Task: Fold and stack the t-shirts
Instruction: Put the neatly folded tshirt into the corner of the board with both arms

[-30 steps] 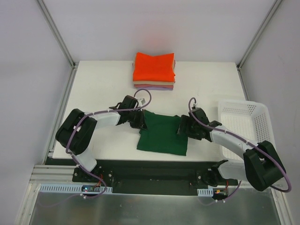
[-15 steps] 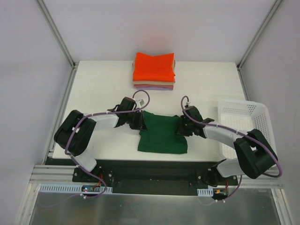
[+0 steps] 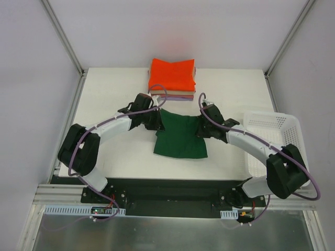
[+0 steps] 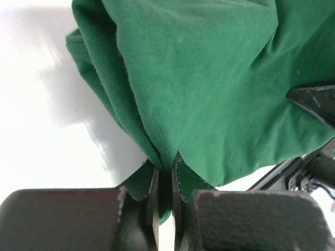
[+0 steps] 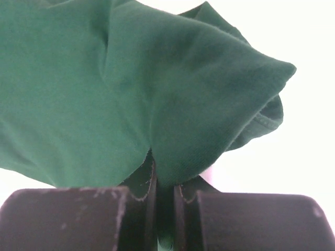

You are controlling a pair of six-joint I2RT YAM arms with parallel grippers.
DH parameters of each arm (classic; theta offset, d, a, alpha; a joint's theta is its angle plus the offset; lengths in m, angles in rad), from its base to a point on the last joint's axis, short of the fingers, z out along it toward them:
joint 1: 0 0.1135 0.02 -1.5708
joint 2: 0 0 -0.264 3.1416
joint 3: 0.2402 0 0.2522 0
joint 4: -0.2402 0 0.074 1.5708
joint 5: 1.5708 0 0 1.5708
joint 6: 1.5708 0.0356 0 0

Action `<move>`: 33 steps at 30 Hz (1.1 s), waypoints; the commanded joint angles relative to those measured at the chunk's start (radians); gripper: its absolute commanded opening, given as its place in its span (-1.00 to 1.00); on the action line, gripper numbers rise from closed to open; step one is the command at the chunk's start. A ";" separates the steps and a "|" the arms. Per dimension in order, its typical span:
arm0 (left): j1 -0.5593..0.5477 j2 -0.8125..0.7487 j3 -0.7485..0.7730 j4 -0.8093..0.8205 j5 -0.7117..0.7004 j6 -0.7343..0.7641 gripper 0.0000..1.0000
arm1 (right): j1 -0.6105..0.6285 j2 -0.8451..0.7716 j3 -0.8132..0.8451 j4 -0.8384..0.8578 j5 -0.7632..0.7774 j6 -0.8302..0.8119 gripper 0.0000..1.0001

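Note:
A folded dark green t-shirt (image 3: pixel 180 137) lies on the white table, its far edge raised between my two grippers. My left gripper (image 3: pixel 156 121) is shut on the shirt's far left corner, and the cloth (image 4: pixel 209 89) bunches between its closed fingers (image 4: pixel 166 172). At the far right corner my right gripper (image 3: pixel 201 128) is shut on the green fabric (image 5: pixel 131 94), pinched at the fingertips (image 5: pixel 165 175). Behind it sits a stack of folded t-shirts (image 3: pixel 172 78), bright orange on top, tan and lilac edges showing below.
A white plastic mesh basket (image 3: pixel 272 137) stands at the table's right edge, close to the right arm. The table (image 3: pixel 110 94) is bounded by white walls with metal frame posts at the back corners.
The right gripper moved in to the shirt's far right corner and shut on it. Both arms have carried the far edge toward the stack; the shirt shifted slightly away from me.

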 commanded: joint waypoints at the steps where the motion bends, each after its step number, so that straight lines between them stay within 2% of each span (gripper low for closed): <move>1: 0.053 -0.056 0.142 -0.074 -0.018 0.058 -1.00 | -0.008 -0.039 0.147 -0.045 0.073 -0.090 -0.99; 10: 0.155 0.041 0.508 -0.194 0.013 0.160 -1.00 | -0.078 0.116 0.529 -0.071 0.066 -0.221 -0.99; 19: 0.241 0.245 0.907 -0.250 0.036 0.232 -1.00 | -0.138 0.360 0.891 -0.045 0.023 -0.346 -0.99; 24: 0.261 0.397 1.096 -0.257 0.027 0.286 -1.00 | -0.169 0.490 1.035 -0.028 -0.014 -0.362 -0.99; 33: 0.316 0.639 1.412 -0.257 0.030 0.268 -1.00 | -0.221 0.702 1.233 0.041 -0.071 -0.357 -0.99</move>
